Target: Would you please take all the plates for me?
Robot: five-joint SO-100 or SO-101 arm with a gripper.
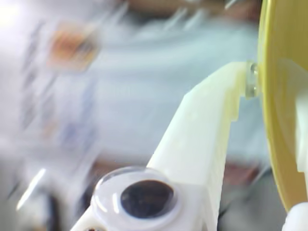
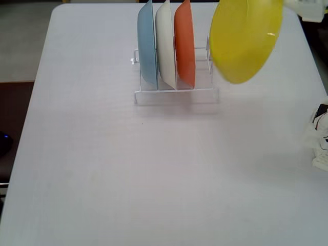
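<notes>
The yellow plate (image 2: 245, 38) hung in the air at about one o'clock in the fixed view, blurred, clear of the table (image 2: 154, 169) and just right of the white wire rack (image 2: 177, 95). The rack held three plates on edge: the light blue plate (image 2: 147, 46), the cream-white plate (image 2: 165, 43) and the orange plate (image 2: 184, 43), left to right. In the wrist view the gripper (image 1: 276, 91) was clamped on the yellow plate's (image 1: 274, 120) rim at three o'clock, one cream finger (image 1: 207, 120) pressing its face.
</notes>
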